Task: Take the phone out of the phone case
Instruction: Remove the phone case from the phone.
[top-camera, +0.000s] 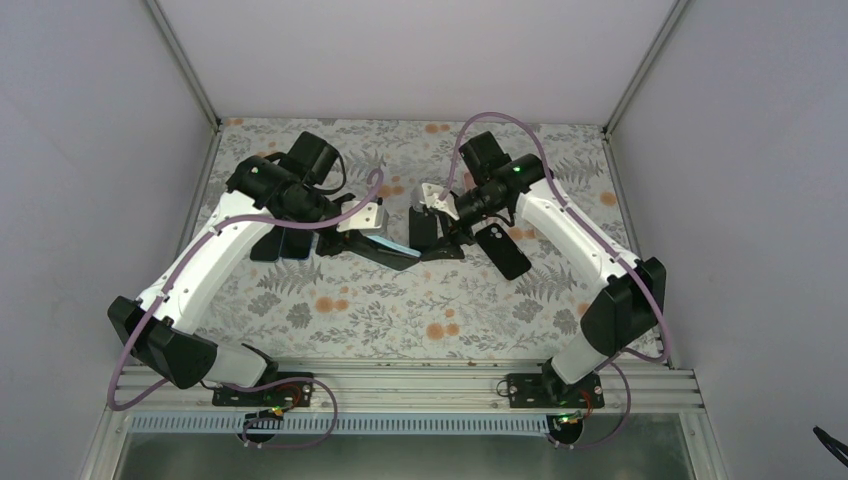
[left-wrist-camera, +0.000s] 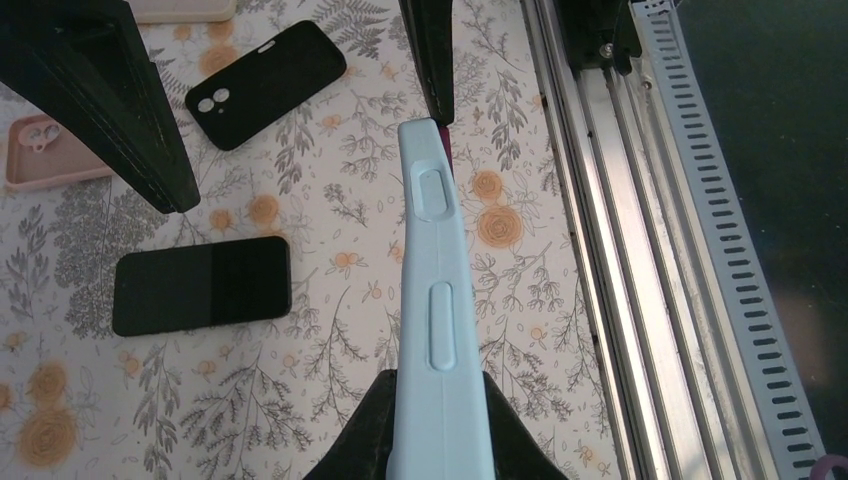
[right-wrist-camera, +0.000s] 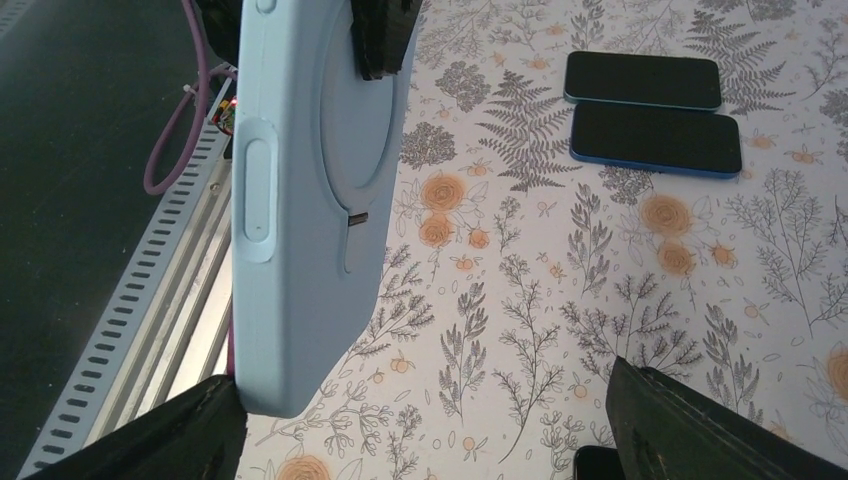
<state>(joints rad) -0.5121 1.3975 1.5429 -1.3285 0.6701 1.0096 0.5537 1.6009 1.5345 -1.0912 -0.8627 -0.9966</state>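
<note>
My left gripper (top-camera: 378, 240) is shut on a phone in a light blue case (top-camera: 397, 247) and holds it above the table. In the left wrist view the case (left-wrist-camera: 437, 250) stands edge-on between the jaws of the left gripper (left-wrist-camera: 437, 400), side buttons showing. My right gripper (top-camera: 433, 235) is open around the case's far end. In the right wrist view the case (right-wrist-camera: 300, 200) hangs close to the left finger (right-wrist-camera: 150, 440); the other finger (right-wrist-camera: 720, 430) is far off, and the right gripper (right-wrist-camera: 430, 425) is empty. The phone's screen is partly in view.
A black empty case (top-camera: 503, 250) lies by the right arm, also in the left wrist view (left-wrist-camera: 265, 80). A black phone (left-wrist-camera: 200, 285) and a pink case (left-wrist-camera: 40, 150) lie on the floral cloth. Two dark phones (right-wrist-camera: 640, 80) (right-wrist-camera: 655, 138) lie side by side. A metal rail (left-wrist-camera: 620, 250) runs along the near edge.
</note>
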